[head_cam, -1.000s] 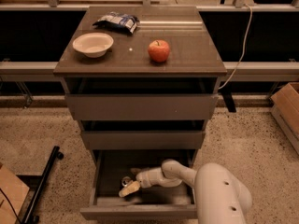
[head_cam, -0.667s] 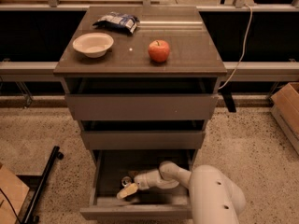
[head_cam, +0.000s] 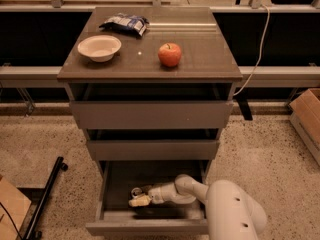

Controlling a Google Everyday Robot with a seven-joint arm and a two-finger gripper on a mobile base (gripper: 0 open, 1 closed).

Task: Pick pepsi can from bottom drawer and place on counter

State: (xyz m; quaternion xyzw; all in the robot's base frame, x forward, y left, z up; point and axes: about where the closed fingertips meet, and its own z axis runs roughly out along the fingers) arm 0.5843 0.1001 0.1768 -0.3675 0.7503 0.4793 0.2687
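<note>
The bottom drawer (head_cam: 150, 227) is pulled open below two other drawers. Inside it, at the left of centre, stands the pepsi can (head_cam: 135, 191); only its silver top and a little dark side show. My gripper (head_cam: 140, 197) reaches into the drawer from the right and sits right at the can, with a cream-coloured part just in front of it. My white arm (head_cam: 230, 209) covers the drawer's right front corner. The counter (head_cam: 200, 49) is the cabinet's grey-brown top.
On the counter are a red apple (head_cam: 170, 54), a white bowl (head_cam: 99, 47) and a blue chip bag (head_cam: 124, 24). The two upper drawers stand slightly open. A cardboard box (head_cam: 307, 114) is on the floor at the right and a black pole (head_cam: 45, 199) at the left.
My arm's white body has shifted slightly to the left. The gripper stays at the can inside the bottom drawer, and the can has not visibly moved.
</note>
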